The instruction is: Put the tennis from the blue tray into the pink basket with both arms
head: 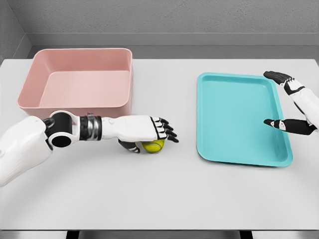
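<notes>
While the left hand (149,130) lies palm-down near the middle of the table (164,194), its fingers (168,132) curl over the tennis ball (152,146), which sits between basket (79,102) and tray (239,119). Being round, the ball shows no long axis. Over the tray's right edge, the right hand (291,107) hovers with fingers spread, holding nothing.

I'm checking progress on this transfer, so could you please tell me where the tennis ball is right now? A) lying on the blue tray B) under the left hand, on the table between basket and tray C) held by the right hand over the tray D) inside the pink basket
B: the ball sits under the left hand on the table, between the basket and the tray; the right hand holds nothing.
</notes>
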Robot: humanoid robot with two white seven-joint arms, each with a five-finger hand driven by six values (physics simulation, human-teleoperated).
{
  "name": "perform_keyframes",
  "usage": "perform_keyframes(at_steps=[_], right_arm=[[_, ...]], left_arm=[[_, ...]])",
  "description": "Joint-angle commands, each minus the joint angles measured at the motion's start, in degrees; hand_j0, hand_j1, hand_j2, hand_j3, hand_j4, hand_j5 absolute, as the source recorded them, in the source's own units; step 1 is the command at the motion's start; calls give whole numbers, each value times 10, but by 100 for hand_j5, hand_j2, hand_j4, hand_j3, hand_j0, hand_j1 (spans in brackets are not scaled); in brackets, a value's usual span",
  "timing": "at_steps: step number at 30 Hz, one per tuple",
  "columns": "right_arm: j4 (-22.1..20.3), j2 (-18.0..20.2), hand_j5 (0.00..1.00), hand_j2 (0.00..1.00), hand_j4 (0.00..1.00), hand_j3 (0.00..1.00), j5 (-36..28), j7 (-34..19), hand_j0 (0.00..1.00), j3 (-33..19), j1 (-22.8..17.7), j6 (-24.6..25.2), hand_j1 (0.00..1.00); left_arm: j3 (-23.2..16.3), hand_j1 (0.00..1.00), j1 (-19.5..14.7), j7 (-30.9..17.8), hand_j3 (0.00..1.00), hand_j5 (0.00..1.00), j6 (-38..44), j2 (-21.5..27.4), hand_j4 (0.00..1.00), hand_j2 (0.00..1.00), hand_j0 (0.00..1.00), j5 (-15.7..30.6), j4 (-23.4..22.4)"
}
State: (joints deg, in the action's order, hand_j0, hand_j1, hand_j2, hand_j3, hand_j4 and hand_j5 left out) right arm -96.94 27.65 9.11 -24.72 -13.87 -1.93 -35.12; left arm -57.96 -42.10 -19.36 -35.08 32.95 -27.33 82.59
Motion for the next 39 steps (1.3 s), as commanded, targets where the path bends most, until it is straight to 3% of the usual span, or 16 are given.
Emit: perform_keyframes(at_steps=[1,4,11,26,39], right_arm=[[-1,0,100,100,100,100,-5,1,100,0,0,1,100],[-1,0,100,100,100,100,-5,0,100,1,0,1,100],[-1,0,100,100,100,100,-5,0,100,-1,0,1,100],[-1,0,100,100,100,100,-5,0,100,-1,-1,1,100],[1,0,100,100,100,100,-4,0,100,-1,-1,1,100]], left_arm=[[0,89,0,-4,89,89,1,-1,89,89,89,4,-1],[0,73,1,-20,73,73,1,-1,73,73,73,4,-1],[0,58,1,-34,58,58,1,-3,58,58,58,4,0],[16,59,-6,-34,59,59,1,2,59,59,59,11,34],[93,59,-15,-34,59,59,1,23,59,59,59,13,57]])
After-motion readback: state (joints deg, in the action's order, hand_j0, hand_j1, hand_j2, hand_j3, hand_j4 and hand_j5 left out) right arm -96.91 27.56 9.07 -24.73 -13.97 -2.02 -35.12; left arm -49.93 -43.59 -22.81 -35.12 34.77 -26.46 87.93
